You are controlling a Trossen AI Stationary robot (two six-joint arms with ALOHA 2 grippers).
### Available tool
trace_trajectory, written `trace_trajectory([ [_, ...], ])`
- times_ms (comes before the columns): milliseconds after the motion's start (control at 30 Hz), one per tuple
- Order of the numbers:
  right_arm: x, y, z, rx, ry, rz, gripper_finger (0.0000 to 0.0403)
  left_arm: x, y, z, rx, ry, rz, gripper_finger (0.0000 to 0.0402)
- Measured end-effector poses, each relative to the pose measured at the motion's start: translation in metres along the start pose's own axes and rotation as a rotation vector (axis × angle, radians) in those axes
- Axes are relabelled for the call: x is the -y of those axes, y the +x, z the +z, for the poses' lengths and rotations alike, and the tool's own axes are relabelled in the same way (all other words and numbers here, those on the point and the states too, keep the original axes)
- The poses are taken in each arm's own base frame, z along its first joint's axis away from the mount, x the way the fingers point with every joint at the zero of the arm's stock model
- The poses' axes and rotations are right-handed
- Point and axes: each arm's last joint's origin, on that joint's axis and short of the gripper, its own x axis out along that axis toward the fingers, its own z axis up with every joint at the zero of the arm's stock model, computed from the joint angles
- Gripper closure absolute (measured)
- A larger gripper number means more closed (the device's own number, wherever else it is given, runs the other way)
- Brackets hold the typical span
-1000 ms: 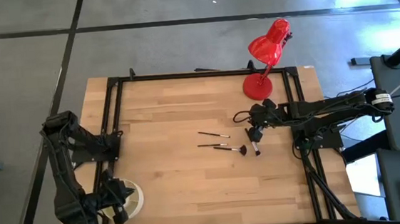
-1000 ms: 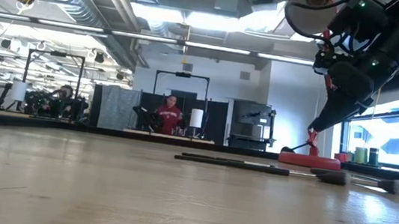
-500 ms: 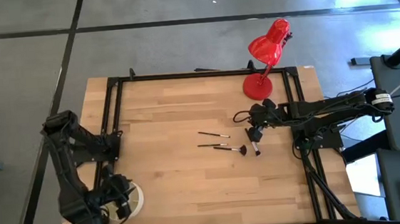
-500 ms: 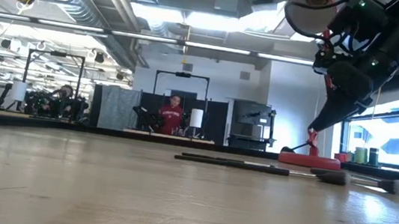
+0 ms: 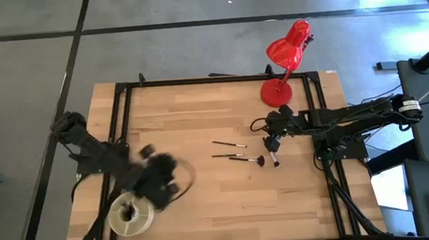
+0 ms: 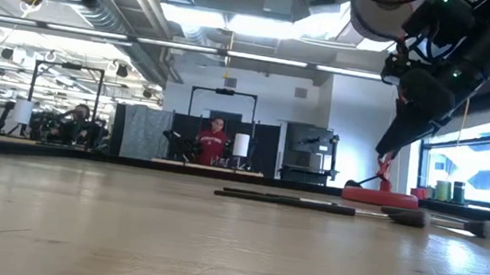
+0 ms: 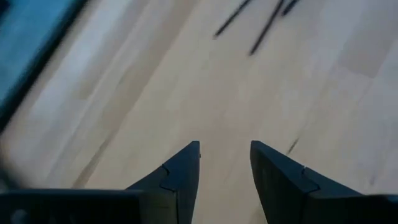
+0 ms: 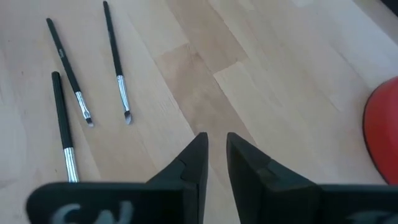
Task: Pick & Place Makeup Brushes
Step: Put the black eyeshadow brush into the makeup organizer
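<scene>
Several makeup brushes lie flat on the wooden table right of its middle: two thin ones [image 5: 229, 144] [image 5: 225, 156], a fan-tipped one [image 5: 250, 161] and a thicker one [image 5: 273, 158]. Three of them show in the right wrist view [image 8: 68, 68]. A white cup [image 5: 130, 216] near the near left corner has dark brushes standing in it. My left gripper [image 7: 225, 146] is open and empty, blurred above the table between the cup and the brushes [image 5: 166, 181]. My right gripper [image 8: 214, 137] hangs over the thicker brush [image 5: 272, 141], a narrow gap between its fingers, nothing in it.
A red desk lamp [image 5: 279, 69] stands at the far right, its base [image 6: 377, 195] just behind the brushes. A black frame rail [image 5: 196, 81] runs along the table's edges. Bare wood lies between the cup and the brushes. A person [image 6: 212, 143] sits in the room beyond.
My left gripper has swung away from above the white cup, going fast toward the table's middle and right, so the cup now shows uncovered. The brushes on the table have stayed where they were.
</scene>
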Motion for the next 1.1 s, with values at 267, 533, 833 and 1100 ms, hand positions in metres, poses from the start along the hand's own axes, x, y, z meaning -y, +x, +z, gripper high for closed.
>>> trace_trajectory([
  [267,0.000,-0.003,0.002,0.015,-0.084,0.027,0.0343,-0.018,0.074,0.091,0.293,0.091,-0.166,0.0277],
  [533,0.009,-0.035,0.009,0.167,-0.069,0.057,0.0328,-0.018,0.152,0.131,0.520,0.139,-0.400,0.0291],
  [833,0.023,-0.054,0.000,0.192,0.043,-0.081,0.0335,-0.002,0.251,0.152,0.510,0.159,-0.532,0.0279],
  [1100,0.025,-0.050,-0.010,0.122,0.073,-0.102,0.0334,0.016,0.287,0.171,0.259,0.259,-0.564,0.0280],
])
